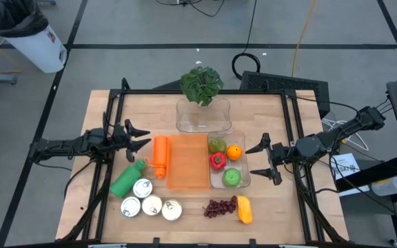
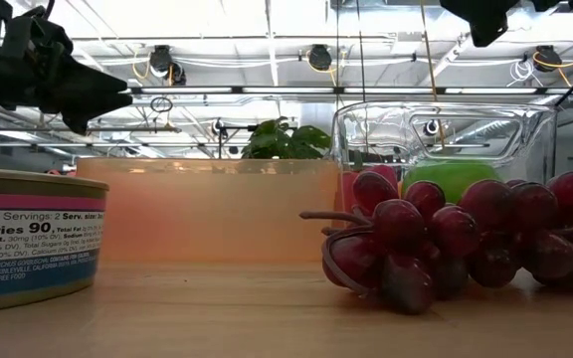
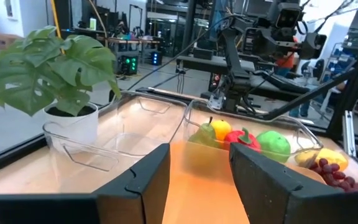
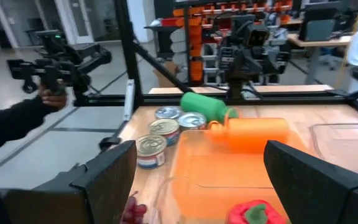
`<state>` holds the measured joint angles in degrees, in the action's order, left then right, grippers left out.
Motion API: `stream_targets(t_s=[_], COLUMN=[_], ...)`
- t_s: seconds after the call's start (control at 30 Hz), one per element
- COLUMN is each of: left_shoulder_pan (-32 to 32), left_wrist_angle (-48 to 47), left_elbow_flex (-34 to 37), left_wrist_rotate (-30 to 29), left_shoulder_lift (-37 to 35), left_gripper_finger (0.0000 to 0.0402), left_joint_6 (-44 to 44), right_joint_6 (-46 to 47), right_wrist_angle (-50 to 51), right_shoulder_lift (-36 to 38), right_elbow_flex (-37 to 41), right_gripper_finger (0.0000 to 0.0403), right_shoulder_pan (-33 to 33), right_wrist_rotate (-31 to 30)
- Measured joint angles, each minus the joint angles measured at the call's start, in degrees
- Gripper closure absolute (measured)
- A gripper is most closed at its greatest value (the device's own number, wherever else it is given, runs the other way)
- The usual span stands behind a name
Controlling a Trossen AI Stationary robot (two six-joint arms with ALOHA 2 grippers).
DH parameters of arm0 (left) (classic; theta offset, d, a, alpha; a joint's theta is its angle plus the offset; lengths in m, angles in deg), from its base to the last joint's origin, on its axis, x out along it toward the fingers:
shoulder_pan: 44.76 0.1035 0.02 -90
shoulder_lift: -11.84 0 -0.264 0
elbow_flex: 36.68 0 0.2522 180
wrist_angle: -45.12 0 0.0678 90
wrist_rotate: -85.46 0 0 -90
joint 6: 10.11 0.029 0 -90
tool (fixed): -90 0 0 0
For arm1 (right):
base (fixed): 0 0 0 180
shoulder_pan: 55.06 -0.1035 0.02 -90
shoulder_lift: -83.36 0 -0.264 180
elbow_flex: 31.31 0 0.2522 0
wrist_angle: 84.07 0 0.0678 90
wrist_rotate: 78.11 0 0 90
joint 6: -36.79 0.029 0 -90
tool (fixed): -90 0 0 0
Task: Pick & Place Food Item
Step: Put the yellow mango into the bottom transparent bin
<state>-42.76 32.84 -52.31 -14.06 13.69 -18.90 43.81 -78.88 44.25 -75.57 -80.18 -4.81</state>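
One dark red grape bunch

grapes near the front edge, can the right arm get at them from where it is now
Probably yes. The right gripper hangs open beside the clear bin of produce, and the grapes lie in the open on the table, with only the yellow fruit touching their side.

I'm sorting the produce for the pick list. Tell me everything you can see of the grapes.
The grapes are a small bunch of dark red-purple, glossy, round fruit with a thin brown stem pointing toward the cans. The bunch lies on its side on the bare wooden table, outside the clear container, beside a yellow-orange fruit. No claw is near it.
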Motion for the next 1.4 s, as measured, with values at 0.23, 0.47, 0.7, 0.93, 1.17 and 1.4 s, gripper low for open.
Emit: stream_targets(t_s=[0.23,0.47,0.7,0.93,1.17,1.4], left_shoulder_pan=[-0.02,-0.02,-0.02,-0.02,-0.02,-0.02], left_wrist_angle=[0.29,0.12,0.1,0.19,0.21,0.23], left_elbow_flex=[0.0,-0.02,-0.02,-0.02,-0.04,-0.04], left_wrist_rotate=[0.06,0.53,0.57,0.51,0.49,0.5], left_shoulder_lift=[0.0,0.0,0.0,0.0,0.0,0.0], left_gripper_finger=[0.0238,0.0228,0.0211,0.0195,0.0194,0.0207], left_joint_6=[-3.4,-8.42,-9.56,-8.83,-7.88,-8.25], right_joint_6=[-0.79,-2.0,-0.3,0.39,4.43,1.67], right_wrist_angle=[0.37,1.1,6.31,6.69,3.25,-13.48], right_shoulder_lift=[0.02,-0.02,0.97,5.42,5.18,3.48], right_elbow_flex=[-0.02,-0.02,-0.02,1.56,4.41,7.98], right_gripper_finger=[0.0069,0.0069,0.0069,0.0069,0.0069,0.0069], right_shoulder_pan=[0.02,0.02,0.04,0.1,0.06,0.02], right_wrist_rotate=[-3.08,-6.12,-14.58,-13.54,-6.28,1.51])
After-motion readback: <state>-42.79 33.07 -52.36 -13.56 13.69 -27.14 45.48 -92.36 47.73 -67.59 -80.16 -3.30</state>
